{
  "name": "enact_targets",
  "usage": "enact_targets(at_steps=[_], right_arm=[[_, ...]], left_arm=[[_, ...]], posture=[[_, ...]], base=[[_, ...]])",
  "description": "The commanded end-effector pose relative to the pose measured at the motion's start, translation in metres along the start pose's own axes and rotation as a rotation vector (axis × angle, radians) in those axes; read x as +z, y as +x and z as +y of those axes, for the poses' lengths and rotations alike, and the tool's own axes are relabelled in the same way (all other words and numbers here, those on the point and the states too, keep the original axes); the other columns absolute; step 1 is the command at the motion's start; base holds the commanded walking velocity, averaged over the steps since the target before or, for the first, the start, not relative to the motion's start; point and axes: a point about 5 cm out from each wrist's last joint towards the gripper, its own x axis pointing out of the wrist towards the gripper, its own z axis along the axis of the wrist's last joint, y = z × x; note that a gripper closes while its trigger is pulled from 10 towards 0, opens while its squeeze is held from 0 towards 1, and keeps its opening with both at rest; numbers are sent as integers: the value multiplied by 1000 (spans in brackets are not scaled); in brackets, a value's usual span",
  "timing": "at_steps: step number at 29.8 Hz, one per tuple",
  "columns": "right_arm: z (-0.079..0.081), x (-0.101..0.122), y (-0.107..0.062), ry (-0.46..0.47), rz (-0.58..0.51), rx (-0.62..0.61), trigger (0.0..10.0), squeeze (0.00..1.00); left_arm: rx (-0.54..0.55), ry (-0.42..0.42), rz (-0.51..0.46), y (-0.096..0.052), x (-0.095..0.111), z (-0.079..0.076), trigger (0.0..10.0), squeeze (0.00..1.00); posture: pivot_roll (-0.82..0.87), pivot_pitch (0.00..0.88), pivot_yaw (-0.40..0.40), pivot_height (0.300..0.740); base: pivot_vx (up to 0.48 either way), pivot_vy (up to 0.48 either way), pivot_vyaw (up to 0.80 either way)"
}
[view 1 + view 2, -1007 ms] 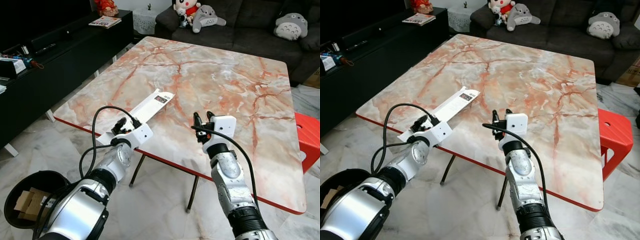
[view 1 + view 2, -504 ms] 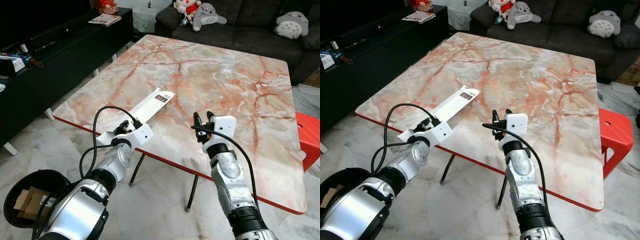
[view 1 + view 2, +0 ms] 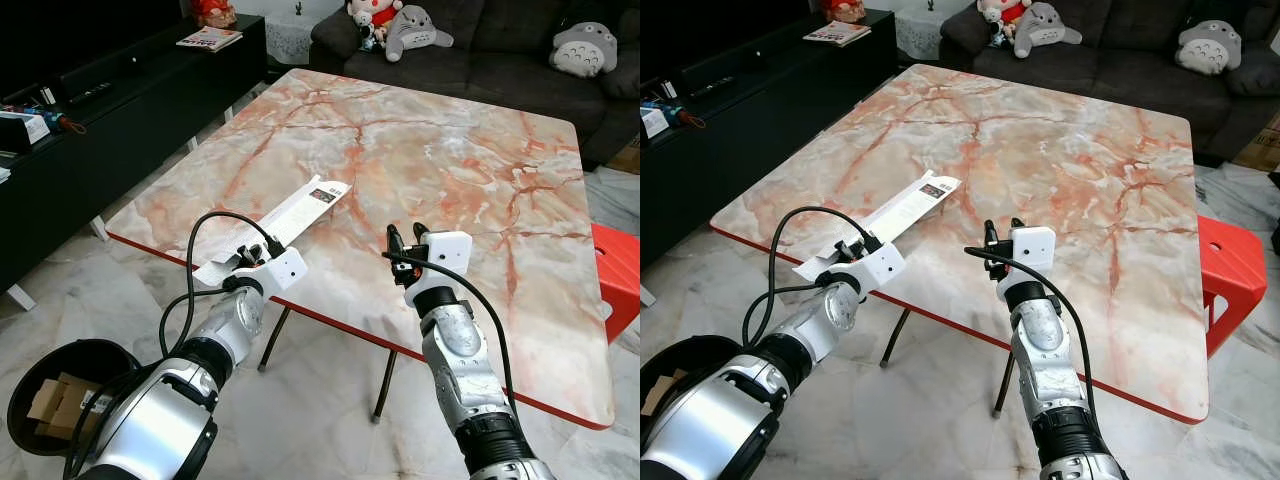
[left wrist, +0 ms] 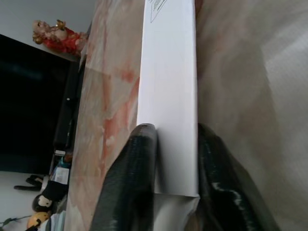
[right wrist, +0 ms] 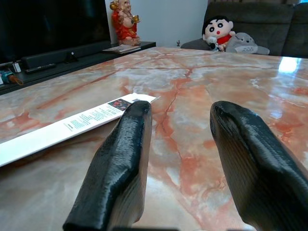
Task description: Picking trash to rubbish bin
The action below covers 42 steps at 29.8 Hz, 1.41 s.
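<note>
Marble counter (image 3: 420, 150) before you: your left tool (image 4: 175, 166) clamps the long white box (image 3: 295, 212); your right tool (image 5: 180, 159) hovers beside it, fingers wide apart.

Marble table (image 3: 430, 150) – dark sofa (image 3: 500, 50) behind, pale marble floor (image 3: 320, 400).

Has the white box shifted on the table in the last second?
No: the white box near end still lies at the table edge, in the left gripper.

Bare marble table (image 3: 430, 150) beyond; red stool (image 3: 618, 275) right, bin (image 3: 40, 395) left
</note>
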Motion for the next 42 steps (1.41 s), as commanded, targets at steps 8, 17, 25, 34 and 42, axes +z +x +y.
enact_targets(at_steps=[8, 17, 25, 34, 42], right_arm=[[0, 1, 0, 7, 0, 6, 10000, 0], [1, 1, 0, 9, 0, 8, 10000, 0], [1, 1, 1, 10, -3, 9, 10000, 0], [-1, 12, 2, 39, -78, -12, 10000, 0], [-16, 30, 4, 7, -168, -69, 10000, 0]], left_arm=[[45, 11, -22, 2, 4, 8, 0, 0], [266, -32, -111, 3, 17, 37, 10000, 0], [334, -264, -227, -1, 32, 45, 10000, 0], [366, -524, -365, -11, 44, 47, 10000, 0], [310, -680, -494, -24, 48, 44, 10000, 0]], posture=[[66, 61, -48, 740], [68, 60, -49, 740], [68, 58, -49, 740], [67, 58, -46, 740], [59, 47, -45, 740]], base=[[0, 0, 0], [0, 0, 0], [0, 0, 0], [0, 0, 0], [0, 0, 0]])
